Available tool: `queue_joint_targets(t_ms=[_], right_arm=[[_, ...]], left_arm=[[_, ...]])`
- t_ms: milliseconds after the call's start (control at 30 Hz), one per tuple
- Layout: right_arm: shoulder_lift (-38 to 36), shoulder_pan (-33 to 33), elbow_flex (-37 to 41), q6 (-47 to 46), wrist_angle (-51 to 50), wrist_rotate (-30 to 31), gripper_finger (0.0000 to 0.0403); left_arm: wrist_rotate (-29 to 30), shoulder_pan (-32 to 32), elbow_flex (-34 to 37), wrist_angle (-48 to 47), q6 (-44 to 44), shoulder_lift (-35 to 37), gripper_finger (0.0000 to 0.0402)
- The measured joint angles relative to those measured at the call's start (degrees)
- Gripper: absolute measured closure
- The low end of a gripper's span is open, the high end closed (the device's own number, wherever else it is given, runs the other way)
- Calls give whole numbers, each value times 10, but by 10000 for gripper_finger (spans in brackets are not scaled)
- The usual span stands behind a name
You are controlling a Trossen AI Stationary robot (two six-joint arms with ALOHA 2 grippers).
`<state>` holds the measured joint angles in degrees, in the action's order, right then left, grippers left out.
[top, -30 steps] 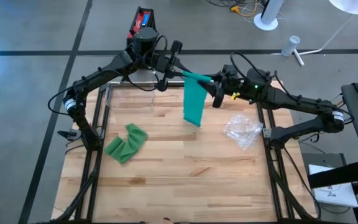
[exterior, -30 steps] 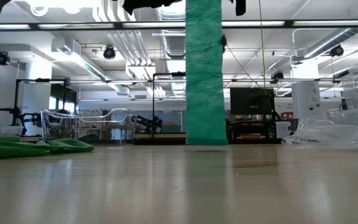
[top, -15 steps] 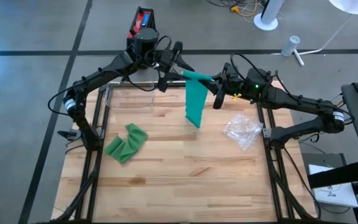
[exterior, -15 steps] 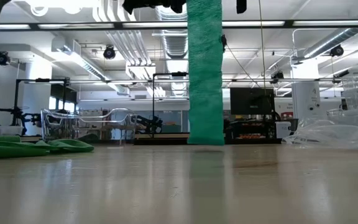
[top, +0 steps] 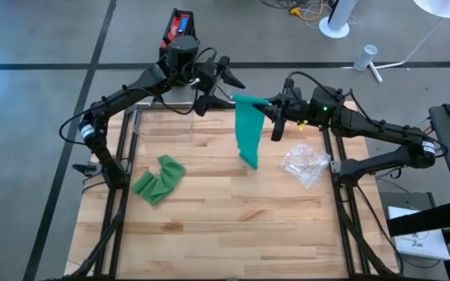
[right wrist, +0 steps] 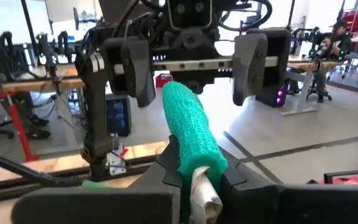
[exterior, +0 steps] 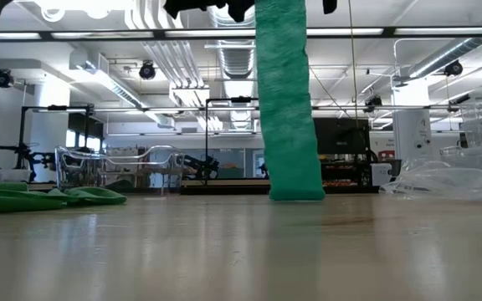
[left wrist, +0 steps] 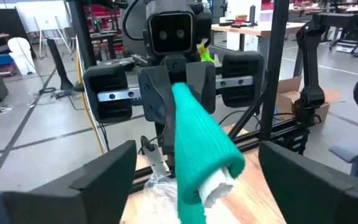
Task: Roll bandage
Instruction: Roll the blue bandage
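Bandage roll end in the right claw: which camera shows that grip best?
Right wrist view: the right claw is shut on the green bandage, its white core end visible. Left wrist view shows that grip from the front. High view shows the grip from above and the hanging strip; low view only the strip's lower part.

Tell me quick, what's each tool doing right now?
Left tool: open, fingers spread either side of the bandage, not gripping it.
Right tool: shut on the bandage, whose loose end hangs to the table.
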<state>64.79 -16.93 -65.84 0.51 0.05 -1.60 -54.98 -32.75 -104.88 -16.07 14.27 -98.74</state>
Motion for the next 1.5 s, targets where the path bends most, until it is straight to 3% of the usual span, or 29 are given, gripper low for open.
queue_joint_targets(t_ms=[367,633,833,1500], right_arm=[[0,0,0,41,-11,-4,378],[0,0,0,54,-11,-4,378],[0,0,0,56,-10,-4,381],[0,0,-1,48,-12,1,380]], left_arm=[[-11,17,0,5,-28,-2,24],[61,22,0,9,-58,-4,34],[63,23,4,6,-95,-4,42],[89,22,8,26,-96,-22,145]])
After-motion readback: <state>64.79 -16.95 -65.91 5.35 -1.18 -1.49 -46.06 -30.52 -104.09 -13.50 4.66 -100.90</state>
